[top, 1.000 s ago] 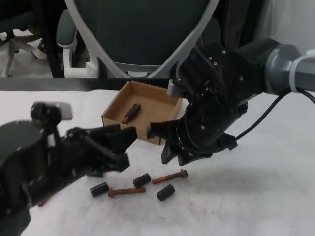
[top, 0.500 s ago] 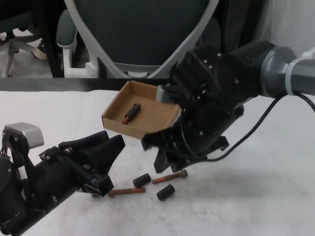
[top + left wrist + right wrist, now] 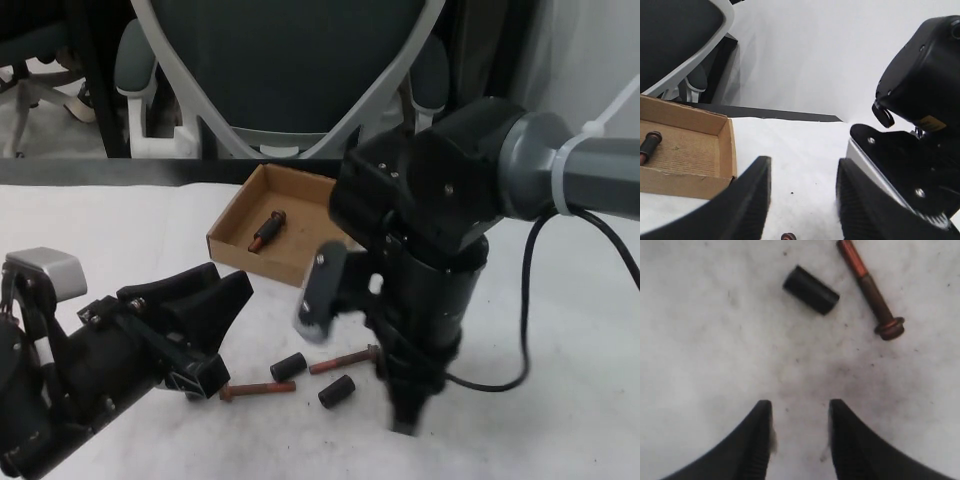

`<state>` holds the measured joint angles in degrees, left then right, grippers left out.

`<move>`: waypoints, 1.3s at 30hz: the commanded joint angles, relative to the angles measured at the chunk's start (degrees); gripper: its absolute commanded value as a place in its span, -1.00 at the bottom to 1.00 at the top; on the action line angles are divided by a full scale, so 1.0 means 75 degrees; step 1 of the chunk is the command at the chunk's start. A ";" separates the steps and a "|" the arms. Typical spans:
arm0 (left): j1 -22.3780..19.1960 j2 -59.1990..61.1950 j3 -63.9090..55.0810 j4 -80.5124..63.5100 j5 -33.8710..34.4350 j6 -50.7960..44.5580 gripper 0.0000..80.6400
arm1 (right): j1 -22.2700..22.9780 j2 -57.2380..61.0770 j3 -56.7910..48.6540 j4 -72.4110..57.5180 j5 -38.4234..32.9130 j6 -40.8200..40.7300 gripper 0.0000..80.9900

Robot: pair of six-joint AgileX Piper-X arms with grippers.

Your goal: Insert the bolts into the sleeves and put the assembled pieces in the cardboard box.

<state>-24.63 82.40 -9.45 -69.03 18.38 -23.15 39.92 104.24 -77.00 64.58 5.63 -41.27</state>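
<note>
The cardboard box (image 3: 236, 228) stands at the back of the white cloth, and one assembled bolt and sleeve (image 3: 267, 230) lies inside it. In front of it lie two rusty bolts (image 3: 345, 359) (image 3: 258, 389) and two black sleeves (image 3: 288, 366) (image 3: 336, 391). My right gripper (image 3: 405, 420) points straight down just right of these parts. It is open, with a sleeve (image 3: 811, 290) and a bolt (image 3: 870, 290) ahead of its gripper (image 3: 800, 440). My left gripper (image 3: 225, 335) hangs open at the left and faces the box (image 3: 685, 150). Nothing is between its gripper (image 3: 802, 200) fingers.
An office chair (image 3: 290, 70) stands behind the bench's dark back edge (image 3: 120, 170). The right arm's body (image 3: 920, 125) looms close to the left gripper. A cable (image 3: 520, 330) trails from the right arm over the cloth. White cloth lies open to the right.
The right arm swung from hovering by the box to pointing down beside the loose parts. The left arm drew back slightly a second ago, then stayed still.
</note>
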 commanded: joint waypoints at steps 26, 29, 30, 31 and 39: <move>0.0006 -0.0093 0.0093 0.1773 -0.0349 0.4165 -0.15 | 0.0008 0.0304 -0.0025 -0.2125 -0.0795 -0.4157 0.18; 0.0006 -0.0093 -0.0016 0.2082 -0.0741 0.4170 -0.15 | 0.0008 0.0648 -0.0025 -0.2124 -0.0667 -0.4157 0.18; 0.0006 -0.0093 -0.0037 0.2166 -0.0804 0.4170 -0.15 | 0.0024 0.0721 -0.0025 -0.2156 -0.0680 -0.4179 0.18; 0.0006 -0.0093 -0.0048 0.2170 -0.0890 0.4170 -0.15 | 0.0041 0.0797 -0.0025 -0.2186 -0.0673 -0.4244 0.18; 0.0006 -0.0093 -0.0075 0.2142 -0.0903 0.4170 -0.15 | 0.0178 0.1079 -0.0025 -0.2275 -0.0683 -0.4320 0.18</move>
<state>-24.63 82.40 -9.49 -52.74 11.87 7.75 40.72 112.26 -77.00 47.81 0.96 -73.33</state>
